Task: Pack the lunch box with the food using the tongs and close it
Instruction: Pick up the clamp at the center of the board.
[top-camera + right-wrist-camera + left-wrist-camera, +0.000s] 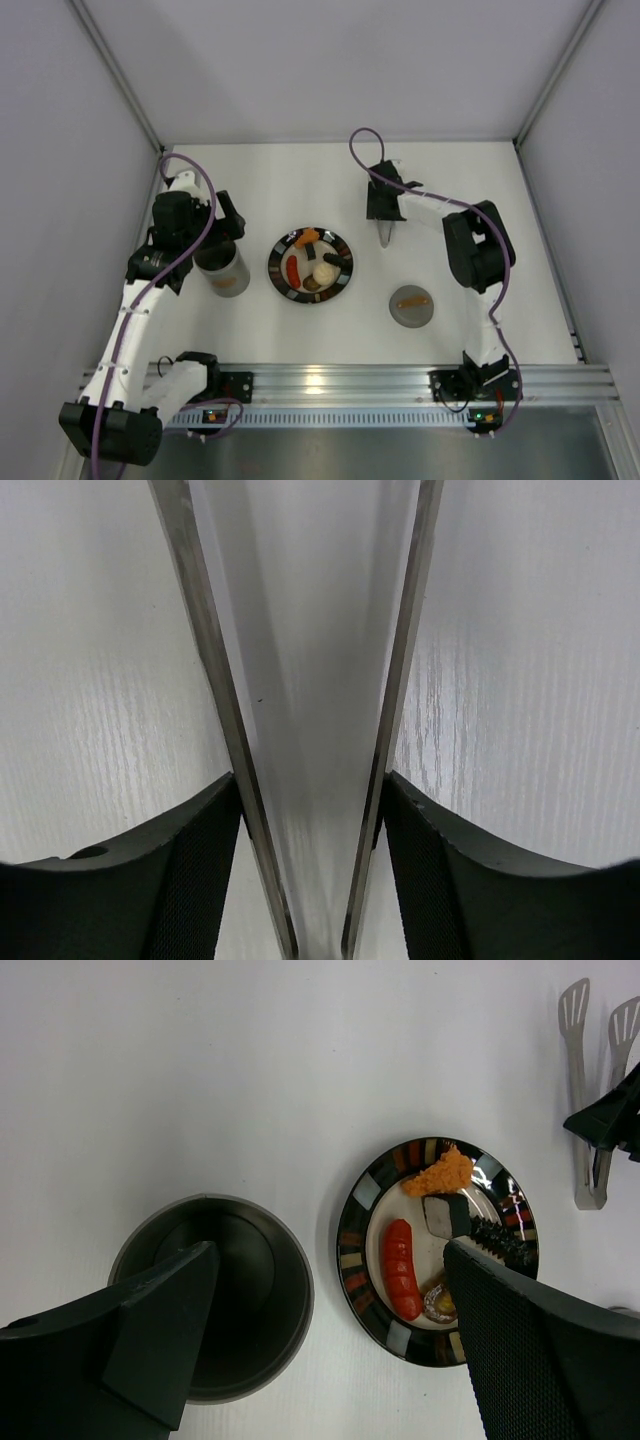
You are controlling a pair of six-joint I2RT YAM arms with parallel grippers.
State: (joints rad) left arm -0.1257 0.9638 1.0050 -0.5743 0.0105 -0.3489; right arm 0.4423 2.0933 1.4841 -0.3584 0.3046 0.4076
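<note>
The table (pixel 300 180) is smooth and white, so a thin metal tool squeezed unevenly could skate across it. The plate (pixel 274 262) with the food (pixel 312 268) sits mid-table, with the box (pixel 228 278) to its left and the lid (pixel 410 306) to its right, all three apart. The box stands open under the left claw (pixel 328 1260), which is spread wide and holds nothing. The tongs (pixel 386 236) lie behind the lid. The right claw (pixel 310 785) has them clamped, its fingers (pixel 150 880) pressing the outer faces of both arms.

A hard squeeze may pinch the V flat and leave no spring for picking food. A grip on such narrow edges may also let the tongs pivot or droop when lifted.

Only the top view shows the lid's handle and how both arms stand. The left wrist view alone looks into the box, which appears empty, and separates the sausage (pixel 400 1268) from the orange piece (pixel 440 1172). Only the right wrist view shows fingers meeting metal.
</note>
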